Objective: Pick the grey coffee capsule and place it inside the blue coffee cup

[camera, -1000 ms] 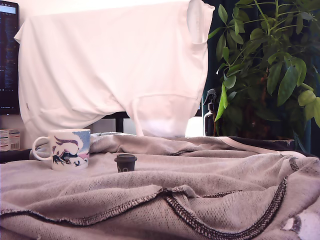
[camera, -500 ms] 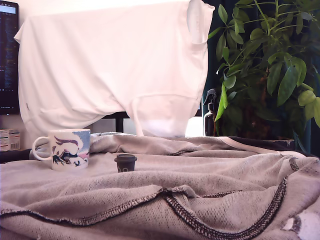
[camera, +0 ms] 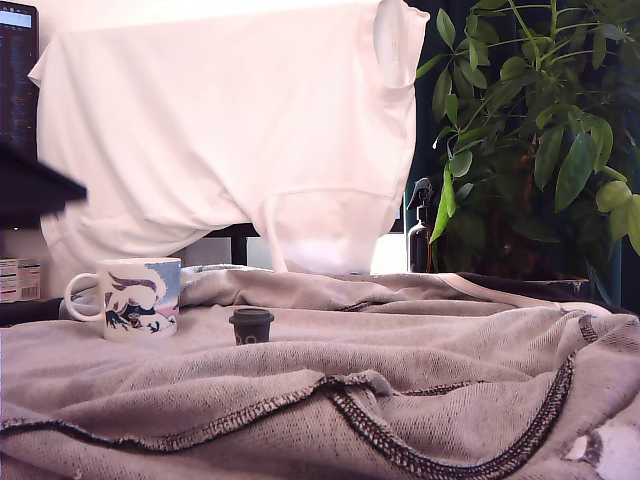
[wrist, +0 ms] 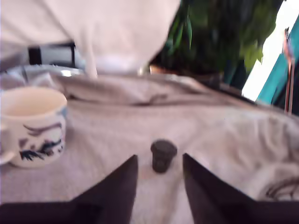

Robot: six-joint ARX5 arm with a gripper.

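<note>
The grey coffee capsule (camera: 251, 325) stands upright on the wrinkled grey blanket (camera: 420, 370), a little to the exterior view's right of the blue coffee cup (camera: 135, 297), a white mug with blue, pink and navy print. In the wrist view my gripper (wrist: 159, 161) is open with nothing held. The capsule (wrist: 163, 154) sits just beyond the gap between the dark fingers (wrist: 117, 186), and the cup (wrist: 35, 123) stands off to one side with an empty inside. A dark blurred part of my arm (camera: 35, 190) shows at the exterior view's left edge, above the cup.
A white shirt (camera: 230, 130) hangs behind the blanket. A dark spray bottle (camera: 421, 235) and a leafy plant (camera: 540, 130) stand at the back on the exterior view's right. A monitor (camera: 15, 60) and a small box (camera: 18, 280) sit at the far left.
My arm has come into the exterior view from the left edge as a dark blur. Cup and capsule have not moved.
</note>
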